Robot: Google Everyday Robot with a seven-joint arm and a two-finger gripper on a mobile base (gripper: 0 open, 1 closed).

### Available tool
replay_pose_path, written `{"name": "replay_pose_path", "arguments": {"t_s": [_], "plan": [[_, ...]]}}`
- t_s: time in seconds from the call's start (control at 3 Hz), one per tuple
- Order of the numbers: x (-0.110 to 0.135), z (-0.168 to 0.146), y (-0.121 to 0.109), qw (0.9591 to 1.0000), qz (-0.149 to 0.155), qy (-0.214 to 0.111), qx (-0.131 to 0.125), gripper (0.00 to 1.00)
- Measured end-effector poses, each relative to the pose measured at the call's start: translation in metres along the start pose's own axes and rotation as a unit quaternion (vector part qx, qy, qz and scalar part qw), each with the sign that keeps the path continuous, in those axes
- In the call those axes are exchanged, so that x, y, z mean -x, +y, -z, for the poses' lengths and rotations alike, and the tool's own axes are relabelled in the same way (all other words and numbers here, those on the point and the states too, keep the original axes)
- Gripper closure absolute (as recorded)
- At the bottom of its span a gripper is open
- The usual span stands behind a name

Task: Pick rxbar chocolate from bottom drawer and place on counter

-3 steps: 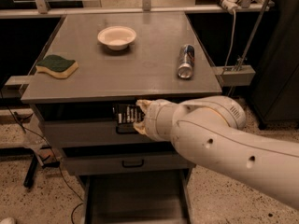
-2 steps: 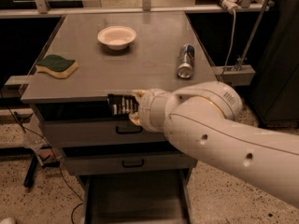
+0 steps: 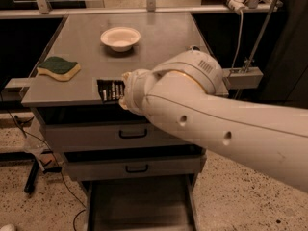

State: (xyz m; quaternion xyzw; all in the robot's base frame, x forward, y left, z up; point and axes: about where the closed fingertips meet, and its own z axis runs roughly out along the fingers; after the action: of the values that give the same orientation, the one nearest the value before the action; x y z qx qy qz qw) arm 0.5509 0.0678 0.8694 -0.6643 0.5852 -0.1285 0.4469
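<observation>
My gripper [image 3: 121, 91] is shut on the rxbar chocolate [image 3: 109, 89], a small flat black bar with white print. It holds the bar over the front edge of the grey counter [image 3: 82, 37], about mid-width. My white arm comes in from the right and covers the counter's right front part. The bottom drawer [image 3: 139, 208] is pulled open below, and its visible floor is bare.
A white bowl [image 3: 120, 37] stands at the counter's back middle. A green-and-yellow sponge [image 3: 58, 67] lies at the counter's left front. The two upper drawers [image 3: 130, 134] with black handles are shut. A metal stand with cables [image 3: 245, 37] is at the right.
My gripper has risen with the black bar from in front of the top drawer up to the counter's front edge and moved a little left. The can is now hidden behind my arm.
</observation>
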Motion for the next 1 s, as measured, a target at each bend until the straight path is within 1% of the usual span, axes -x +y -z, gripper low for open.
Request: {"name": "replay_pose_path", "arguments": {"t_s": [0.33,0.67,1.0], "plan": [[0.014,-0.018,-0.021,1.0000,0.008,0.004,0.000,1.00],[0.012,-0.046,-0.045,0.9999,0.009,0.010,-0.001,1.00],[-0.006,-0.077,-0.067,0.9998,-0.002,0.019,-0.002,1.00]]}}
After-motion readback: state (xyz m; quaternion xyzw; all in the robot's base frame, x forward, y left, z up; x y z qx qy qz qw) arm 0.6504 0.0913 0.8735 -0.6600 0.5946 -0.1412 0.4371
